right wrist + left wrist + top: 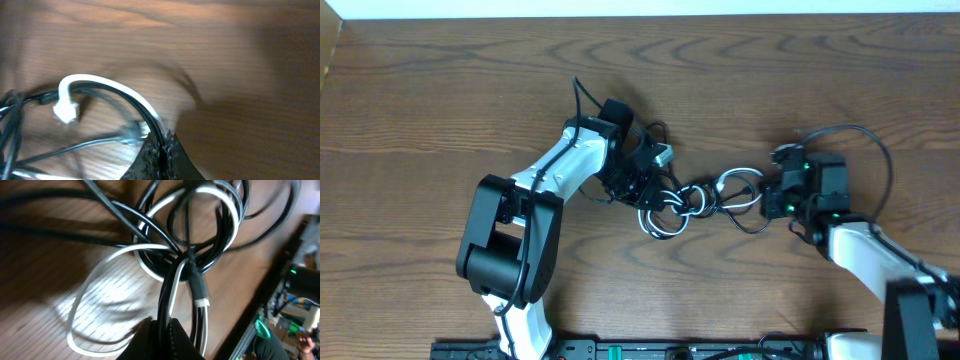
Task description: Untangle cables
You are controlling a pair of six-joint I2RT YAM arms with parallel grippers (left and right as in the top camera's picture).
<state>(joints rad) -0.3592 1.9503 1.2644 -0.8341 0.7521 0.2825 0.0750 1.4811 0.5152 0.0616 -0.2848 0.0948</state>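
Note:
A knot of thin black cables and one white cable [680, 203] lies on the wooden table between my two arms. My left gripper [638, 178] sits at the knot's left end. In the left wrist view its jaws [164, 330] are shut on black cable strands, with white and black loops [190, 235] coiled beyond. My right gripper [778, 198] sits at the knot's right end. In the right wrist view its jaws [162, 142] are shut on a black cable beside the white cable [107, 85], whose white plug [64, 112] hangs free.
The wooden table [440, 90] stretches wide on all sides. A thicker black arm cable [865, 140] loops behind the right wrist. A black rail with electronics [650, 350] runs along the front edge.

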